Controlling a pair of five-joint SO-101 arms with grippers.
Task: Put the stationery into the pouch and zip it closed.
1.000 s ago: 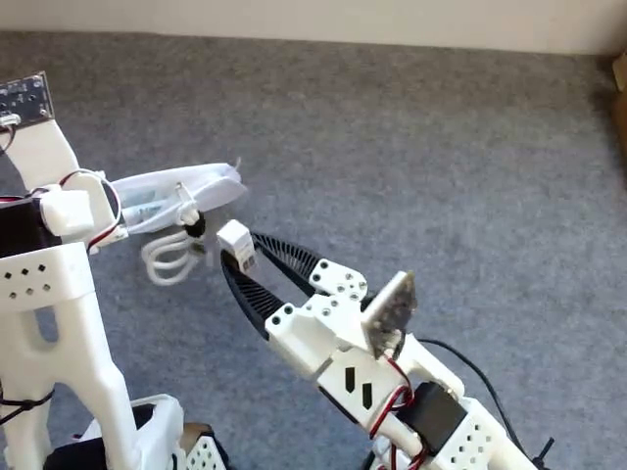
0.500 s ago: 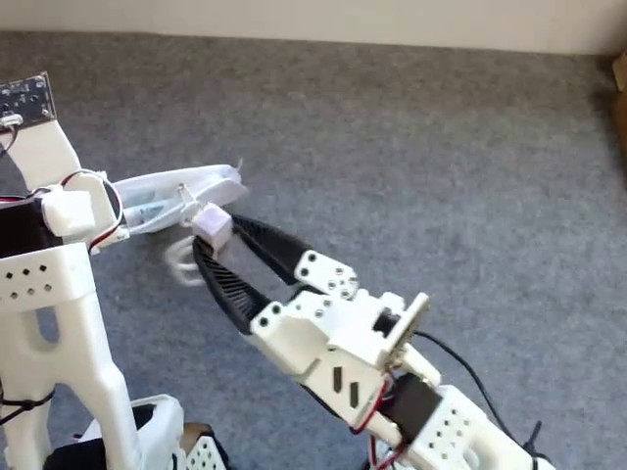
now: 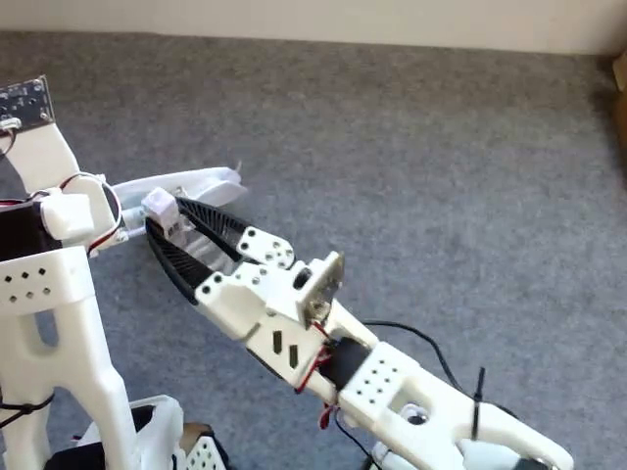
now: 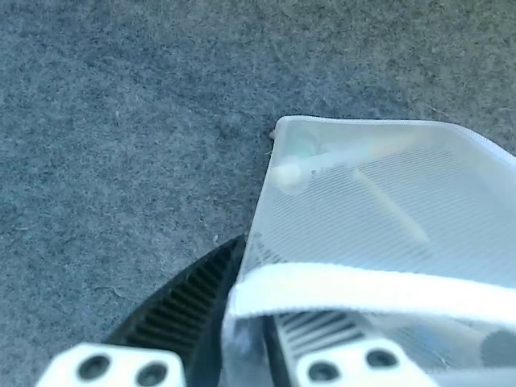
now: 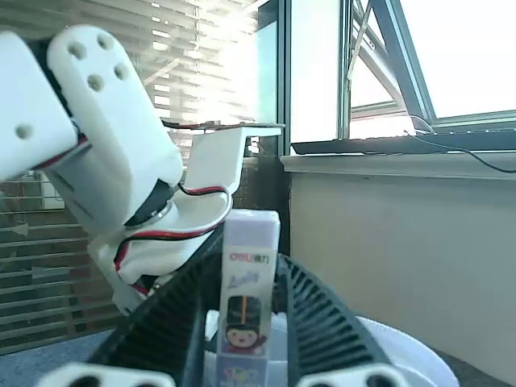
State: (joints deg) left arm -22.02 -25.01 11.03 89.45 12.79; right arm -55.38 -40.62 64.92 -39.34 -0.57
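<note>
— Where do we find the pouch (image 3: 192, 183)?

— We see it at the left arm, lifted off the grey carpet (image 3: 421, 147). It is a white mesh pouch. In the left wrist view we look along it: its white zip band (image 4: 363, 289) runs across close to the camera, and the mesh body (image 4: 403, 210) stretches away over the carpet.

— And the left tool (image 4: 256, 310)?

— We read it as clamped on the pouch's near edge. One black ribbed finger (image 4: 181, 302) lies outside the mesh, and we make out the other through the fabric.

— Do we see anything inside?

— Through the mesh we see a pale stick (image 4: 355, 157) lying lengthwise. We cannot tell what it is.

— What about the right tool (image 3: 165, 217)?

— It is closed on a white block (image 3: 159, 206), pinched between the tips of its two black fingers. From the right wrist view we see the block (image 5: 251, 274) standing upright between them, with a small printed figure on its face.

— Where is the block relative to the pouch?

— In the high view we place it right over the pouch, near the end the left arm holds. We cannot tell whether the two touch. In the right wrist view the left arm (image 5: 97, 137) rises close behind the block.
</note>
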